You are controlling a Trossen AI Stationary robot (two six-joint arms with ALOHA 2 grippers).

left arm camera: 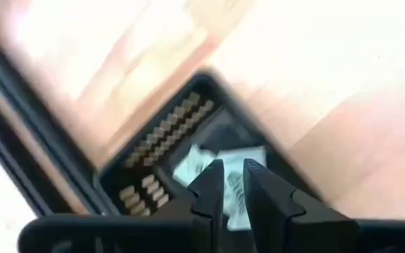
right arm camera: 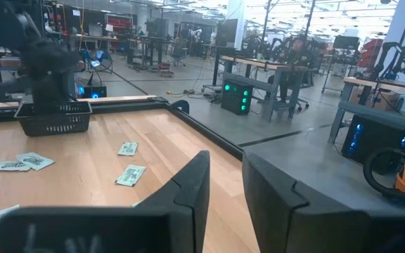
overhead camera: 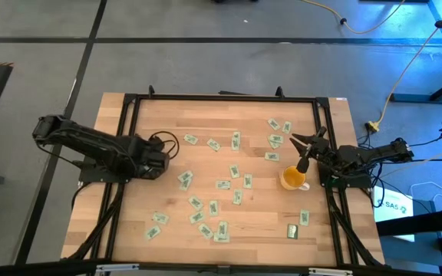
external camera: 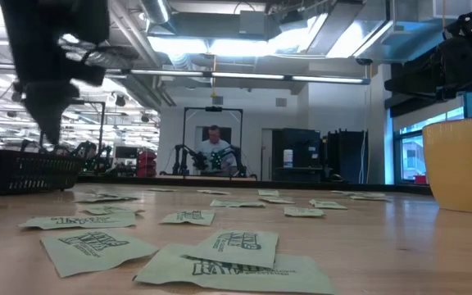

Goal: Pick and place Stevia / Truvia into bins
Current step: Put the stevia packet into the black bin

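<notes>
Several pale green Stevia sachets point(overhead camera: 223, 184) lie flat and scattered over the wooden table, some close up in the low view point(external camera: 236, 246). The black bin point(left arm camera: 164, 130) stands at the table's left side point(external camera: 15, 172), with a few sachets point(left arm camera: 202, 160) lying on its floor. My left gripper point(left arm camera: 232, 167) hangs over the bin point(overhead camera: 159, 157), pointing steeply down. Its fingers stand a narrow gap apart with nothing between them. My right gripper point(overhead camera: 301, 149) waits open and level at the table's right edge point(right arm camera: 225, 165).
A yellow cup point(overhead camera: 291, 178) stands on the table just in front of my right gripper and fills the right side of the low view point(external camera: 461, 164). A black frame rail point(overhead camera: 221, 98) borders the table. Bare wood lies between the bin and the nearest sachets.
</notes>
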